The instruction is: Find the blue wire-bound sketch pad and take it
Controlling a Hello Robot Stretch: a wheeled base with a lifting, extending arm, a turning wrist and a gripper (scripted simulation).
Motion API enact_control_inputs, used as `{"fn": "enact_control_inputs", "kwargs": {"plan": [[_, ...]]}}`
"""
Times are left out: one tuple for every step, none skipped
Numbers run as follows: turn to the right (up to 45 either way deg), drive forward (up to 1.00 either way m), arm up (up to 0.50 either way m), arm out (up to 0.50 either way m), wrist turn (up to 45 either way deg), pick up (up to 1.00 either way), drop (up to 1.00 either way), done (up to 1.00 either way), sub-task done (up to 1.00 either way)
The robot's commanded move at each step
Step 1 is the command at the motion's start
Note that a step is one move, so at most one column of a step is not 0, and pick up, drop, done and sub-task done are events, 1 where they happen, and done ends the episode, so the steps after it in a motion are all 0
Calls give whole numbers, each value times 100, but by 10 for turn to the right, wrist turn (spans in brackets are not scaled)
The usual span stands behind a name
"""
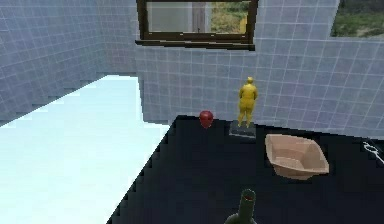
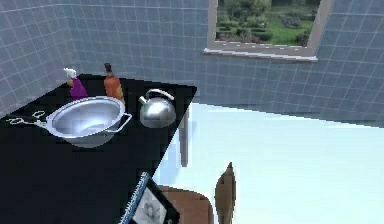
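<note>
1. Sketch pad: no blue wire-bound pad can be confirmed. The nearest match is a flat blue-edged slab with a pale face point(image 2: 150, 207), seen at the arm side view's bottom edge, at the near right corner of the black tabletop point(image 2: 60, 175). It is tilted and cut off by the frame; no wire binding can be made out.
2. Just right of the slab, a brown wooden chair point(image 2: 207, 200) is seen, close to the table edge.
3. gripper: whether it is spread, pressed together or holding anything cannot be told.
4. Farther along the same tabletop, a large steel bowl with side handles point(image 2: 88, 118) is seen. A rounded metal kettle point(image 2: 157, 108) stands just right of it.
5. Behind the bowl, near the far edge, a purple spray bottle point(image 2: 75, 85) and an orange bottle with a dark cap point(image 2: 112, 83) stand upright. A small metal item point(image 2: 25, 118) lies left of the bowl; its type cannot be told.
6. In the forward view, a yellow figurine on a grey base point(image 1: 247, 102) and a small red round object point(image 1: 207, 118) are seen at the far edge. A pinkish-tan basin point(image 1: 296, 156) sits nearer, to the right. A dark bottle neck point(image 1: 245, 208) is seen at the bottom edge.
7. A dark-framed window point(image 1: 197, 22) is set in the blue-grey tiled wall point(image 1: 300, 80).
</note>
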Motion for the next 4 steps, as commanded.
{"fn": "enact_control_inputs", "kwargs": {"plan": [[0, 0, 0, 0, 450, 0, 0, 0, 0], [0, 0, 0, 0, 450, 0, 0, 0, 0], [0, 0, 0, 0, 450, 0, 0, 0, 0], [0, 0, 0, 0, 270, 0, 0, 0, 0]]}}
